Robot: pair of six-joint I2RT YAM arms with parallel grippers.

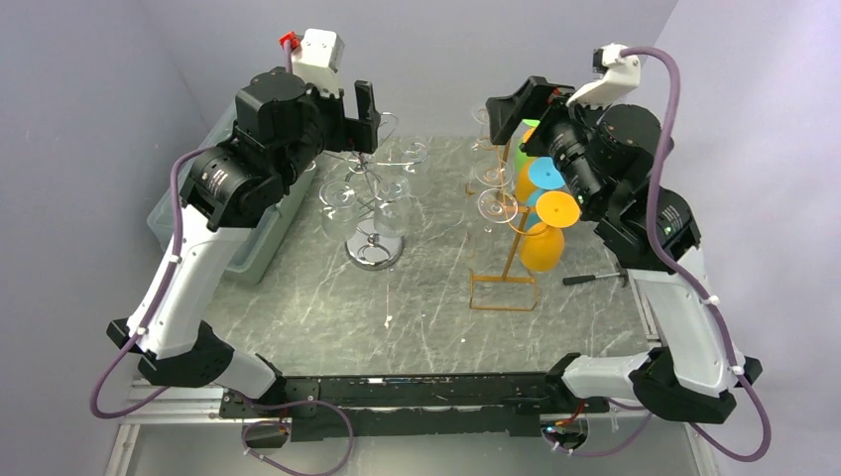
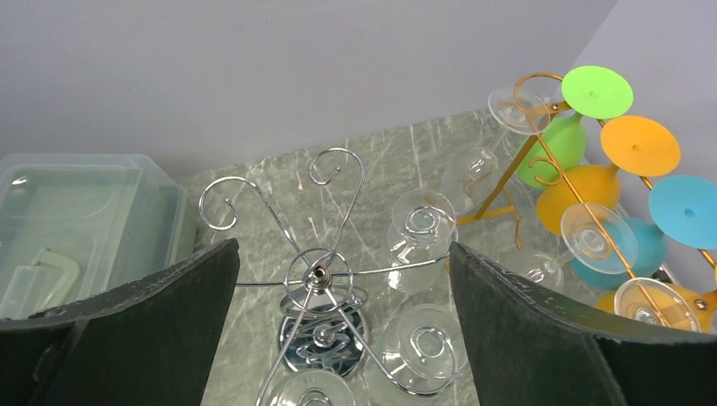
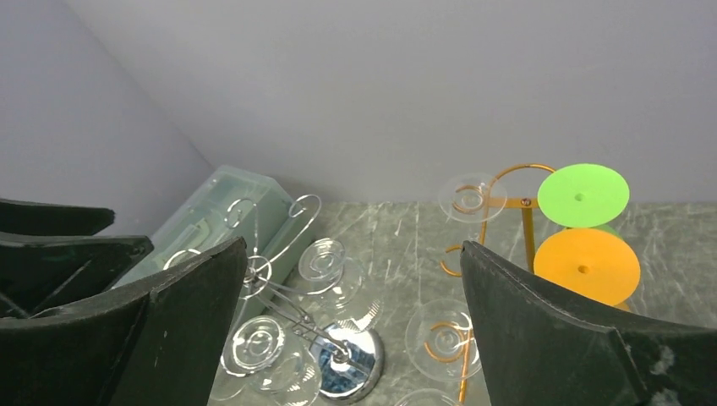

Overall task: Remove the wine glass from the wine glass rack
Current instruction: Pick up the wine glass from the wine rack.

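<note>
A chrome wine glass rack [image 1: 374, 250] stands mid-table with clear wine glasses hanging upside down from its wire arms. In the left wrist view its hub [image 2: 318, 272] lies between my fingers, with clear glasses [image 2: 422, 224] [image 2: 423, 345] to its right. My left gripper [image 1: 365, 117] [image 2: 342, 254] is open and empty, high above this rack. A gold rack [image 1: 504, 283] to the right carries clear, orange, blue and green glasses. My right gripper [image 1: 511, 111] [image 3: 352, 254] is open and empty above the gold rack's left side, with a clear glass [image 3: 441, 337] below it.
A clear plastic bin [image 1: 164, 213] sits at the table's left edge, under my left arm. A dark tool [image 1: 593, 279] lies right of the gold rack. Walls close in behind and on both sides. The left arm's fingers [image 3: 59, 245] show in the right wrist view.
</note>
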